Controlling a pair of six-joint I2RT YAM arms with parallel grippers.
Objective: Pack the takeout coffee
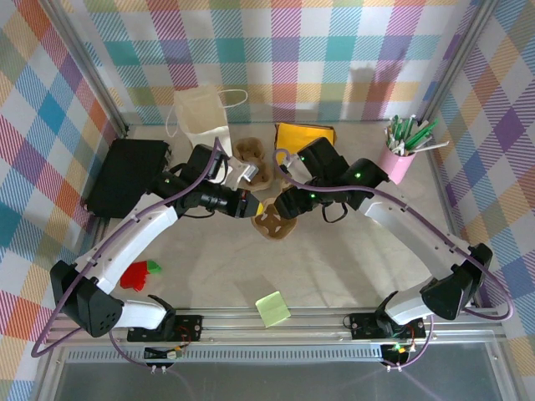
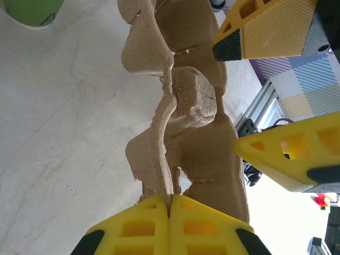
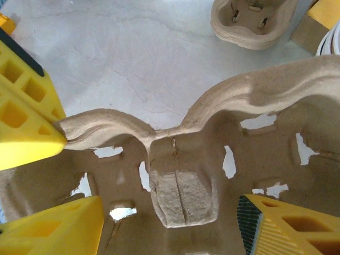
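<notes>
A brown pulp cup carrier [image 1: 274,224] is held above the middle of the table. My left gripper [image 2: 170,204] is shut on its thin rim [image 2: 159,159], with the fingertips pressed together. My right gripper [image 3: 170,212] is open and straddles the carrier's raised centre post [image 3: 180,196], one finger [image 3: 53,228] on each side and not touching it. In the top view the two grippers meet over the carrier, left gripper [image 1: 249,205] and right gripper [image 1: 284,205]. The green base of the takeout coffee [image 2: 33,10] shows on the table at the upper left of the left wrist view.
A second pulp carrier [image 1: 251,152] lies behind the grippers. Along the back stand a paper bag [image 1: 205,117], a yellow pack [image 1: 305,134] and a pink cup of pens [image 1: 399,159]. A black box [image 1: 125,175] sits left. A red toy [image 1: 138,274] and a green note pad [image 1: 272,307] lie near the front.
</notes>
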